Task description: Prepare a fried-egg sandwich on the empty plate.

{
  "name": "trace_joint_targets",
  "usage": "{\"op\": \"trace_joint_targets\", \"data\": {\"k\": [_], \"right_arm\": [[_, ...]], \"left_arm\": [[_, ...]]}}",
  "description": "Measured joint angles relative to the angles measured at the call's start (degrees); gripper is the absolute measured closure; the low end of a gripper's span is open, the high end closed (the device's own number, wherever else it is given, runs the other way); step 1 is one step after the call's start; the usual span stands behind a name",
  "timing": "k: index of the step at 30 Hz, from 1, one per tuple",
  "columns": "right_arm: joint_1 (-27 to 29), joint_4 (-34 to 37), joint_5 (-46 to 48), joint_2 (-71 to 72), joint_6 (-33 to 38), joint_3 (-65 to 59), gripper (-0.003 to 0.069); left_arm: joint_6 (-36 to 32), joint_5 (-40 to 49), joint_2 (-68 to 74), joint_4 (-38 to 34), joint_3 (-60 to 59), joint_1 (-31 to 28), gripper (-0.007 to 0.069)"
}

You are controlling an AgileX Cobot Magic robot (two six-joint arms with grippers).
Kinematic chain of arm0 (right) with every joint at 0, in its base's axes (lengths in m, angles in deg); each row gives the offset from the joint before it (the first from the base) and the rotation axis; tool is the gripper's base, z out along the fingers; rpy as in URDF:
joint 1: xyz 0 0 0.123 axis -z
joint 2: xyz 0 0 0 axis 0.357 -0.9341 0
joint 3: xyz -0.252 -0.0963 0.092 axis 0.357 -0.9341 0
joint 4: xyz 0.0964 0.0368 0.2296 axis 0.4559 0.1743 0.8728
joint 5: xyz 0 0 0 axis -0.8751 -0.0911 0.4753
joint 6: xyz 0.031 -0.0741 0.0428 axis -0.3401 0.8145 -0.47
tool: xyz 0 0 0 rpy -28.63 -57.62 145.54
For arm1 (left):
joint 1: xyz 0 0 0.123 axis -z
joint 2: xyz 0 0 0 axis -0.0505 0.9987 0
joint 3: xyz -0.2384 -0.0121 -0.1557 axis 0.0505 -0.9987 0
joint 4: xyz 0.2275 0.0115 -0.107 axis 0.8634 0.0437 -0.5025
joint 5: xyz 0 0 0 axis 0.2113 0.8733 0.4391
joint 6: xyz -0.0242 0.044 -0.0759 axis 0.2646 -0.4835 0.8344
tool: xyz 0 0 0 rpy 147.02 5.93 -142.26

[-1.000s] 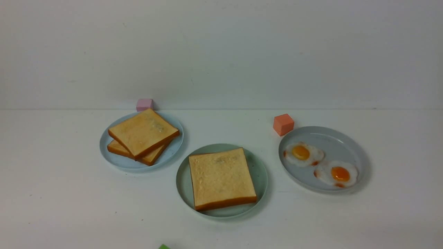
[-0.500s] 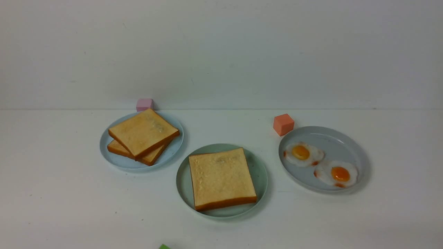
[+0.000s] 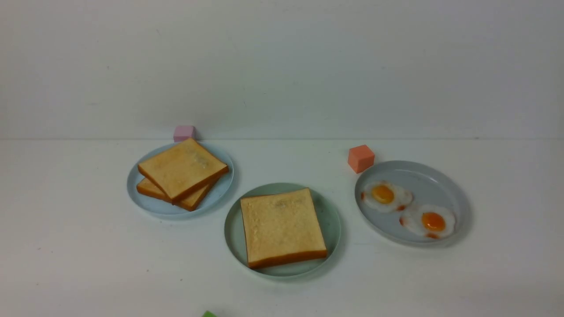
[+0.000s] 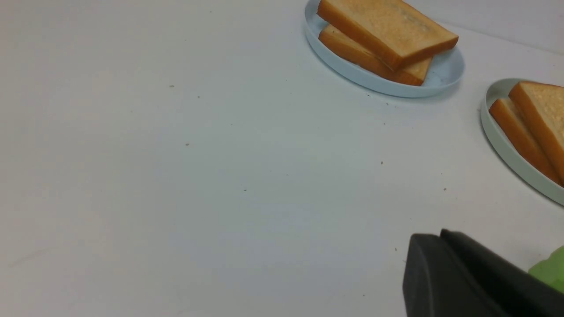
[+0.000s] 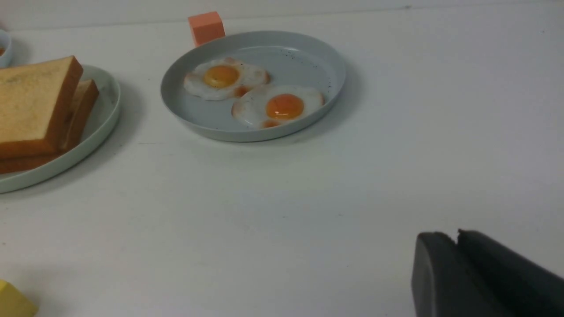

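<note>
The mint-green plate (image 3: 231, 233) sits at the centre of the table with the sandwich (image 3: 282, 224) on it. From the front only its top toast slice shows. The right wrist view shows two stacked slices (image 5: 35, 105) on that plate (image 5: 103, 116), the upper one tilted; no egg is visible between them. Neither gripper appears in the front view. My left gripper (image 4: 440, 233) hangs shut over bare table, short of the plate (image 4: 506, 149). My right gripper (image 5: 456, 233) is shut too, well short of the egg plate, and holds nothing.
A pale blue plate (image 3: 222, 187) at the back left holds two toast slices (image 3: 183, 169). A grey-blue plate (image 3: 440, 180) on the right holds two fried eggs (image 3: 385, 194). Small blocks lie around: pink (image 3: 184, 132), orange (image 3: 360, 158), green (image 3: 208, 314), yellow (image 5: 11, 301).
</note>
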Motion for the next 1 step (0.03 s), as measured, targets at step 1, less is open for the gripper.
{"op": "trace_joint_targets", "data": {"k": [1], "right_arm": [[0.0, 0.0, 0.0, 0.0, 0.0, 0.0, 0.0575]], "left_arm": [[0.0, 0.0, 0.0, 0.0, 0.0, 0.0, 0.0601]]}}
